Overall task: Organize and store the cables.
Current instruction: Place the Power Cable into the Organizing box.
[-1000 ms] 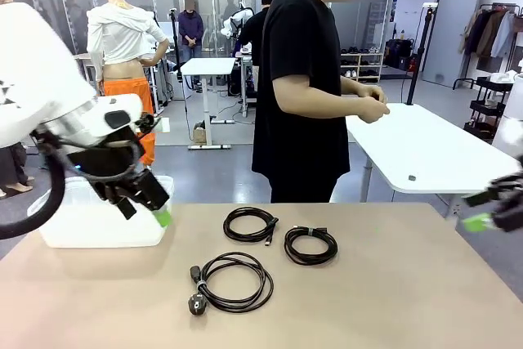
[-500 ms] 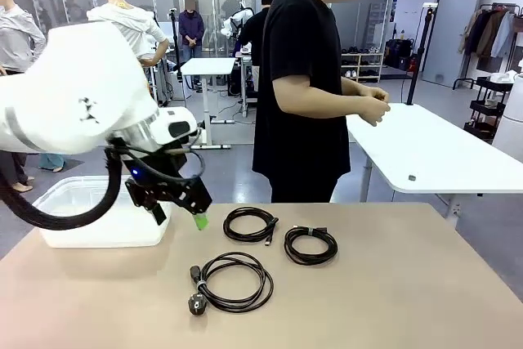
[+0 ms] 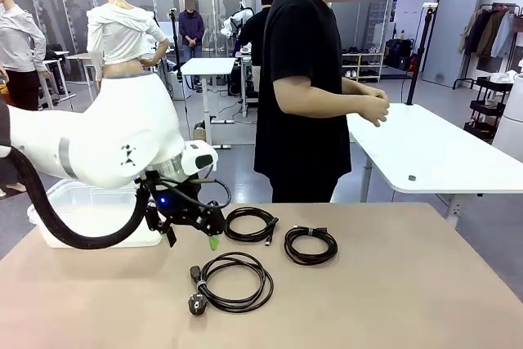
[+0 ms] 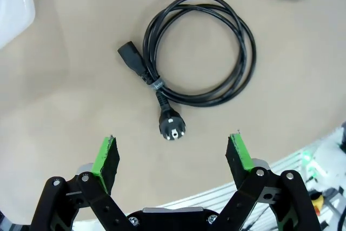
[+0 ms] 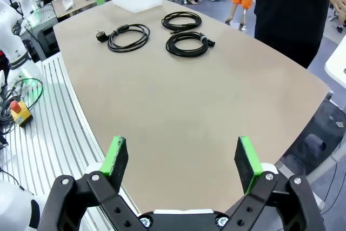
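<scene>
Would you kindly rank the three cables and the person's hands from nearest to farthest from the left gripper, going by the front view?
1. The power cord, on the near side of the left gripper, and the middle coil, just right of it: too close to call.
2. The right coil, farther right.
3. The person's hands, past the far edge.

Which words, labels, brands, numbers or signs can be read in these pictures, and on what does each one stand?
None can be read.
The left arm bears a small black mark, too small to read.
The cables and the table show no print.
</scene>
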You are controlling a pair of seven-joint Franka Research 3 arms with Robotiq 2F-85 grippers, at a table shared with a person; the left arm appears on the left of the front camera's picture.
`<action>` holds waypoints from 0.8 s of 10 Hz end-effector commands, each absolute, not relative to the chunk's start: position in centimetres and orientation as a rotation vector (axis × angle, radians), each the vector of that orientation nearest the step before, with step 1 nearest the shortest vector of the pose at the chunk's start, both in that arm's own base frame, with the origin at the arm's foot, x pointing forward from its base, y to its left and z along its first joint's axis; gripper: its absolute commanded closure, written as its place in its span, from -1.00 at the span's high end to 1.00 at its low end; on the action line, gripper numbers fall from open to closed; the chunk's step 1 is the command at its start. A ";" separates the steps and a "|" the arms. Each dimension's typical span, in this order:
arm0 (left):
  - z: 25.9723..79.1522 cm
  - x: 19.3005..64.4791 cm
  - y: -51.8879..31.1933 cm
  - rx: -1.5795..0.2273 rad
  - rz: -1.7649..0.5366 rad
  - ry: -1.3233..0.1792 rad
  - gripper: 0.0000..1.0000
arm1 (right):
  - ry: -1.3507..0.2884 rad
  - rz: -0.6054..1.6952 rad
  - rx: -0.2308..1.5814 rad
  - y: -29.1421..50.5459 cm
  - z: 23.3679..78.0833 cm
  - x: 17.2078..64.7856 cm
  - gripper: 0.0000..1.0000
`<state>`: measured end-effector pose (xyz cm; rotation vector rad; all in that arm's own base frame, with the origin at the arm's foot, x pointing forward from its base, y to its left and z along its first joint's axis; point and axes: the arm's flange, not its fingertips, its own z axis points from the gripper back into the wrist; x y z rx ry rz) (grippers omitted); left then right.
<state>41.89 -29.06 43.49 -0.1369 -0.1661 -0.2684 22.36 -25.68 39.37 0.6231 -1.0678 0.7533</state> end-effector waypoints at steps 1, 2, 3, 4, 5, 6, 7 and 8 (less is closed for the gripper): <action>41.0 42.1 -30.1 -0.106 -0.200 -0.188 1.00 | -1.082 0.779 0.631 -24.1 39.1 22.4 1.00; 39.5 42.1 -30.3 -0.128 -0.176 -0.175 1.00 | -1.068 0.753 0.623 -25.7 39.4 22.4 1.00; 38.5 42.0 -30.3 -0.106 -0.155 -0.178 1.00 | -1.068 0.753 0.623 -25.7 39.4 22.4 1.00; 37.4 42.0 -30.4 -0.096 -0.142 -0.185 1.00 | -1.068 0.753 0.623 -25.7 39.4 22.4 1.00; 36.2 42.1 -30.2 -0.086 -0.100 -0.178 1.00 | -1.068 0.753 0.623 -25.7 39.4 22.4 1.00; 35.1 42.4 -30.2 -0.105 -0.050 -0.163 1.00 | -1.068 0.753 0.623 -25.7 39.4 22.4 1.00; 33.9 42.9 -30.5 -0.139 0.004 -0.149 1.00 | -1.068 0.753 0.623 -25.7 39.4 22.4 1.00; 33.2 43.3 -30.6 -0.121 0.012 -0.166 1.00 | -1.068 0.753 0.623 -25.7 39.4 22.4 1.00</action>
